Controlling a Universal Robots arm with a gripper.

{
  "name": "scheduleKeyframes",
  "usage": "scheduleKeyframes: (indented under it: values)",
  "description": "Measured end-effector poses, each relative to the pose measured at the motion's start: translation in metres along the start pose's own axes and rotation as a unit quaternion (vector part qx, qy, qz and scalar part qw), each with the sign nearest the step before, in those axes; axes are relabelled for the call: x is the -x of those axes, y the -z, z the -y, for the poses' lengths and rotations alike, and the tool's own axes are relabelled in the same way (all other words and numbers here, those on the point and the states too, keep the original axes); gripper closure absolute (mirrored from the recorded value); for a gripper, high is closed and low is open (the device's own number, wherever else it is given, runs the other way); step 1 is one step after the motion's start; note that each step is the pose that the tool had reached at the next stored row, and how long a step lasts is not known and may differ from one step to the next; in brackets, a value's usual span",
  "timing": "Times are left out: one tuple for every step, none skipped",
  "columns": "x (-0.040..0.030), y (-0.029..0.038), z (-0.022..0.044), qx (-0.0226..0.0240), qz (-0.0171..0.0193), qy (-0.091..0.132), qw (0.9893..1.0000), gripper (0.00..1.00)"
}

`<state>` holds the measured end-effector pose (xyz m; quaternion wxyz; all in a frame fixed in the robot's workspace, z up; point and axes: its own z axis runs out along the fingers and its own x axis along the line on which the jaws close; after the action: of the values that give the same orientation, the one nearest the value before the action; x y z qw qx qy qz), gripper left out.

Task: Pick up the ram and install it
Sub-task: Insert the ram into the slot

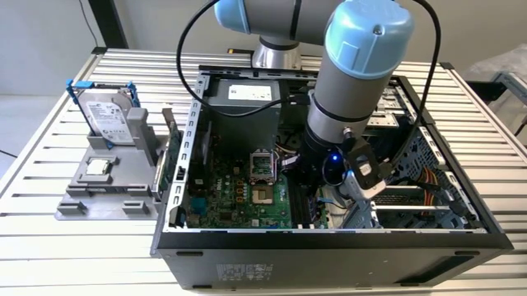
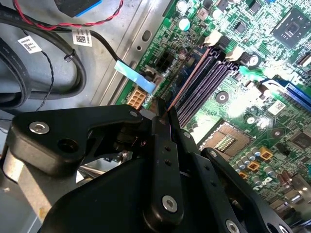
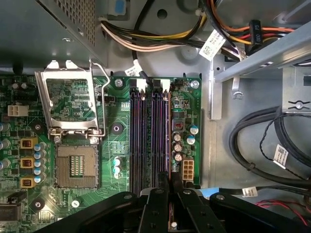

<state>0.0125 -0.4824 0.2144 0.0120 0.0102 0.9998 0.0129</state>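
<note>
My gripper (image 1: 317, 180) is down inside the open computer case (image 1: 329, 237), over the motherboard (image 1: 234, 197). It is shut on the ram (image 2: 187, 80), a thin stick seen edge-on that reaches out from between the black fingers (image 2: 160, 145). In the first wrist view the ram (image 3: 169, 145) runs along the outermost of the dark memory slots (image 3: 148, 141), on the side by the capacitors. Whether it sits in the slot or just above it I cannot tell. In both wrist views the gripper (image 2: 164, 114) (image 3: 169, 183) clamps the stick near its middle.
A hard drive with blue brackets (image 1: 107, 117) and a small square chip (image 1: 99, 165) rest in a grey holder outside the case, at the exterior view's left. The open CPU socket (image 3: 75, 165) lies beside the slots. Cable bundles (image 3: 262, 145) and the drive cage (image 1: 411, 185) crowd the other side.
</note>
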Motion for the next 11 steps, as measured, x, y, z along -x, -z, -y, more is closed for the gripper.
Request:
scheduleKeyframes:
  values:
    - [0.0, 0.0, 0.0, -0.0001, -0.0003, -0.003, 1.0, 1.0]
    - [0.0, 0.0, 0.0, -0.0001, -0.0006, -0.005, 1.0, 1.0]
    - [0.0, 0.0, 0.0, -0.0002, -0.0009, -0.007, 1.0, 1.0]
    - [0.0, 0.0, 0.0, -0.0003, -0.0013, -0.009, 1.0, 1.0]
    - [0.0, 0.0, 0.0, -0.0003, -0.0014, -0.009, 1.0, 1.0]
    - [0.0, 0.0, 0.0, -0.0003, -0.0014, -0.009, 1.0, 1.0]
    - [0.0, 0.0, 0.0, -0.0003, -0.0014, -0.009, 1.0, 1.0]
    - [0.0, -0.0001, 0.0, -0.0003, -0.0014, -0.009, 1.0, 1.0]
    - [0.0, -0.0003, 0.0001, -0.0003, -0.0014, -0.009, 1.0, 1.0]
    - [0.0, -0.0004, 0.0001, -0.0003, -0.0014, -0.009, 1.0, 1.0]
    - [0.0, -0.0004, 0.0, -0.0003, -0.0014, -0.009, 1.0, 1.0]
